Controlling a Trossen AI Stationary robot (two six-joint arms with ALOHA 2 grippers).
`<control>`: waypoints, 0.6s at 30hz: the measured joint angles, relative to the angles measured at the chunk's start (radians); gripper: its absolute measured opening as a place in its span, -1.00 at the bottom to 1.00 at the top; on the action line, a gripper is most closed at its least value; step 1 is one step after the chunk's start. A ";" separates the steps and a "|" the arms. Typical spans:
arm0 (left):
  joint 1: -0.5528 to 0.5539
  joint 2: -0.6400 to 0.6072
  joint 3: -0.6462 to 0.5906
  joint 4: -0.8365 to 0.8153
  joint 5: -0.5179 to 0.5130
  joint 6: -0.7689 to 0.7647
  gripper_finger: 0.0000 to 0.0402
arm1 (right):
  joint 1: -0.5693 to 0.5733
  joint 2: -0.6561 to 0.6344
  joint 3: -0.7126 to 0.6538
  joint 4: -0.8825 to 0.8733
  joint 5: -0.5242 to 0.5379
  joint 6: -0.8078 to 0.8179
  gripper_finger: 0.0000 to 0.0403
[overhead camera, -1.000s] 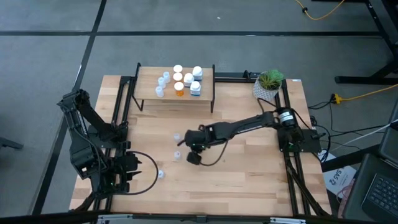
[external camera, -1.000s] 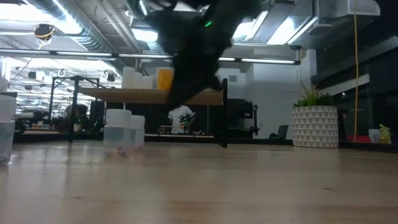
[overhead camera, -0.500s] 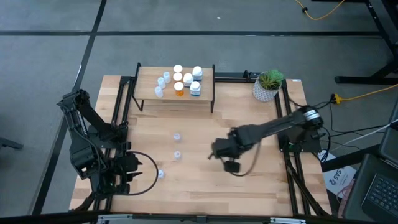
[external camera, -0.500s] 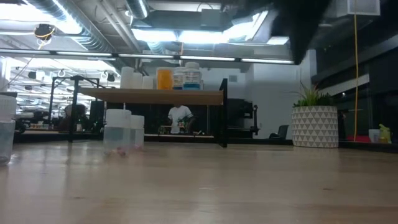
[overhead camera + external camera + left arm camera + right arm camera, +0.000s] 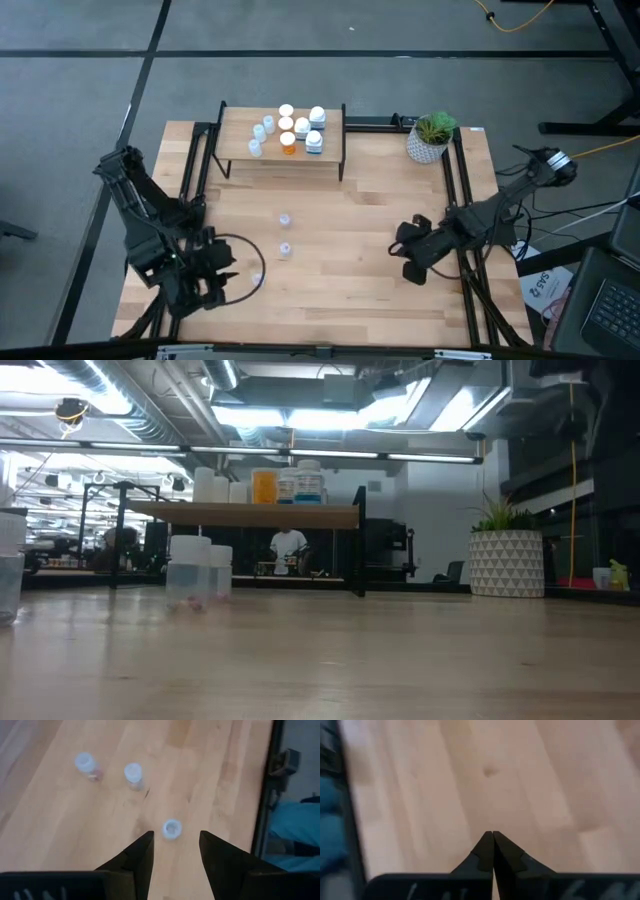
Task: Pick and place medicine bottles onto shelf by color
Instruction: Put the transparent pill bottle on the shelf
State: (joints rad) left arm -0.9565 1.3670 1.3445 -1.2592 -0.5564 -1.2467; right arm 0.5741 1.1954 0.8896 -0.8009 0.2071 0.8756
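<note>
I see my left pincer (image 5: 175,851) spread, empty, just short of a pale-blue vial (image 5: 172,828) on the bench (image 5: 350,290). My right pincer (image 5: 493,845) hangs clenched, seemingly empty.

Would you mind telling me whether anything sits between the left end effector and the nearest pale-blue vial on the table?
Nothing visible does. The left end effector is open, and the vial stands on bare table just ahead of its fingertips. The two other vials stand farther off, to one side.

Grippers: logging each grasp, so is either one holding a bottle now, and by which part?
Nothing is held. The left gripper is open above a pale-blue vial; the right gripper is shut, empty.
</note>
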 joint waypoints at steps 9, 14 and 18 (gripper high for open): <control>0.134 0.006 0.000 0.000 0.066 0.100 0.00 | 0.020 -0.080 -0.169 0.302 0.010 0.008 -0.94; 0.211 0.055 0.000 0.063 0.155 0.228 0.17 | 0.020 -0.079 -0.182 0.311 0.065 0.006 -0.94; 0.239 0.142 0.000 0.073 0.216 0.361 0.21 | 0.020 -0.079 -0.182 0.314 0.093 -0.017 -0.94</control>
State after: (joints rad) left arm -0.7180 1.5093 1.3445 -1.1862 -0.3407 -0.8857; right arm 0.5938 1.1164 0.7074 -0.4873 0.2998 0.8589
